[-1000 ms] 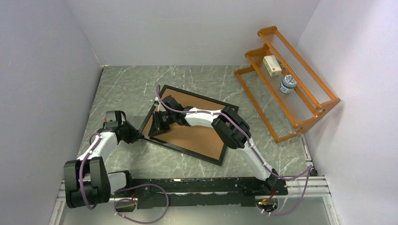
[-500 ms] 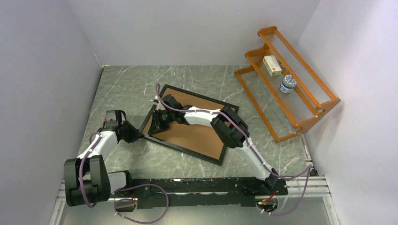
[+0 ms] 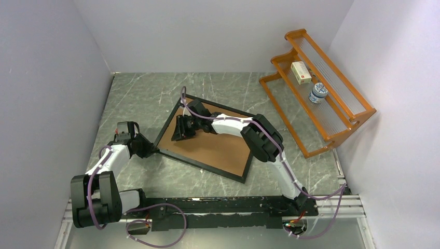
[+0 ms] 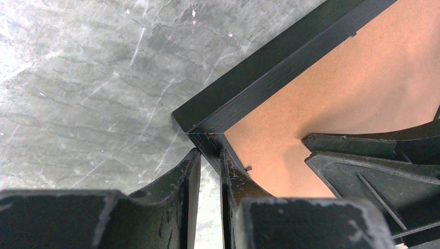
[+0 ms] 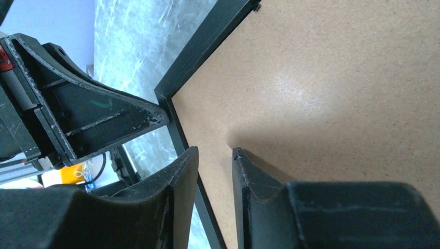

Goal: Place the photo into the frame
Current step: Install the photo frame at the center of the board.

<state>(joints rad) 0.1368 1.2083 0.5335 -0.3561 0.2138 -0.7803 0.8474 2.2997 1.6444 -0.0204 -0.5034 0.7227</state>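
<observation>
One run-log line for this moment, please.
left gripper: clamped on frame corner | right gripper: open, empty, over backing board | frame: back up on table | photo: not in view

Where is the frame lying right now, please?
In the top view, the frame lies back-up mid-table, left of the orange rack. The left gripper is at its left corner, and the right gripper is over its brown back.

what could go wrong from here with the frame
1. The left gripper pinches the frame only near one corner, so the frame could pivot or slip free.
2. The right gripper, jaws apart over the brown backing board, sits close to the left gripper; they might collide.
</observation>
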